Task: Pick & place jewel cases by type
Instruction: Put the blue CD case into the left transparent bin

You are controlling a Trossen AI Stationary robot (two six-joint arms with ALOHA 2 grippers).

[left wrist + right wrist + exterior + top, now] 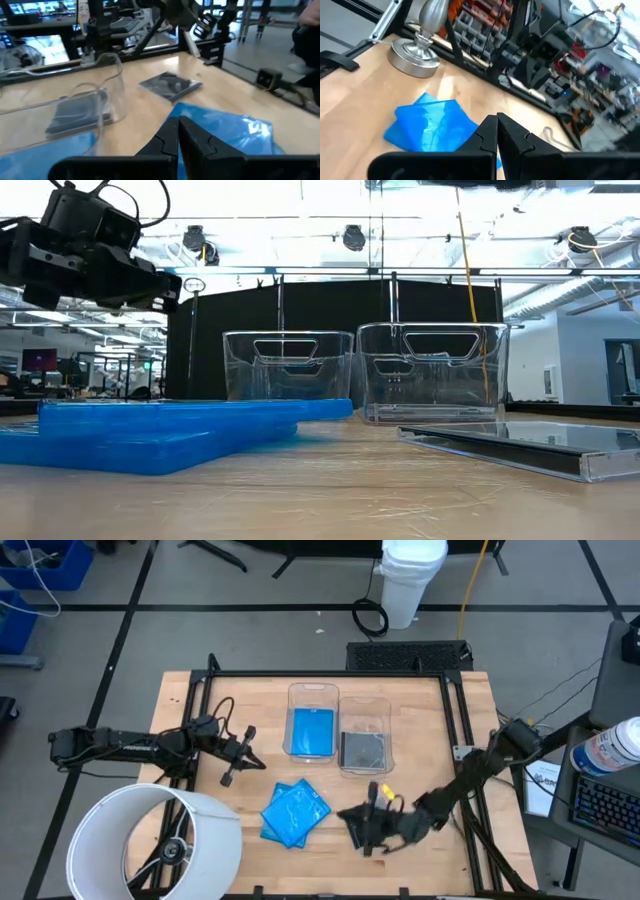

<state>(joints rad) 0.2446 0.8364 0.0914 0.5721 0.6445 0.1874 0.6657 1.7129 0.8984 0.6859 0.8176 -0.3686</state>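
Grey jewel case point(366, 823) under right gripper point(357, 832)

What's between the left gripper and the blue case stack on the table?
Only bare tabletop. In the high view the left gripper sits left of and above the stack of blue jewel cases, apart from it, and nothing lies on the wood between them.

Two bins mid-table, loose cases in front of them

Left bin point(312, 720) has a blue case point(312, 732) in it, right bin point(365, 733) a dark one point(363, 750). Blue pile point(294, 812) sits near the left bin's front; right gripper point(362, 830) is beside that pile, left gripper point(238, 764) out to the bins' left.
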